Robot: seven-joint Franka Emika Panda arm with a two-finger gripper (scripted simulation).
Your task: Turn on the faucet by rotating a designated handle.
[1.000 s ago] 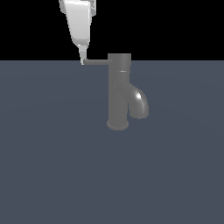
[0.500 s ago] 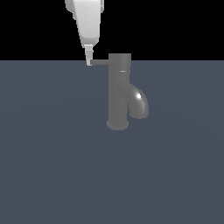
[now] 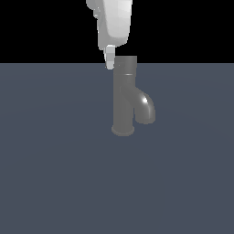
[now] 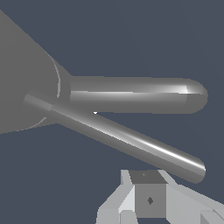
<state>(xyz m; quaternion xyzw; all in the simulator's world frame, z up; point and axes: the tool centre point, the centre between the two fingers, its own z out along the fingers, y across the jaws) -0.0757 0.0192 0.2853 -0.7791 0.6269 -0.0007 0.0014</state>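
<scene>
1 faucet [image 3: 124, 98], 1 handle [image 4: 127, 138], 1 spout [image 3: 145, 107], fingers [image 4: 148, 199] beside handle tip, grip state unclear

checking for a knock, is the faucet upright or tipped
Upright: the faucet stands vertical on its round base, spout curving down.

White arm descending from above, hand [image 3: 110, 61] pointing straight down, fingers together

Looking down past my pincer [image 4: 151, 199], I see its pale grey blocky fingertip [image 4: 148, 194] just beside the far end of the handle [image 4: 127, 140], a thin shiny lever slanting out from the faucet [image 4: 26, 87]. The thick rounded spout [image 4: 140, 94] juts out alongside, over the dark surface [image 4: 131, 30].
</scene>
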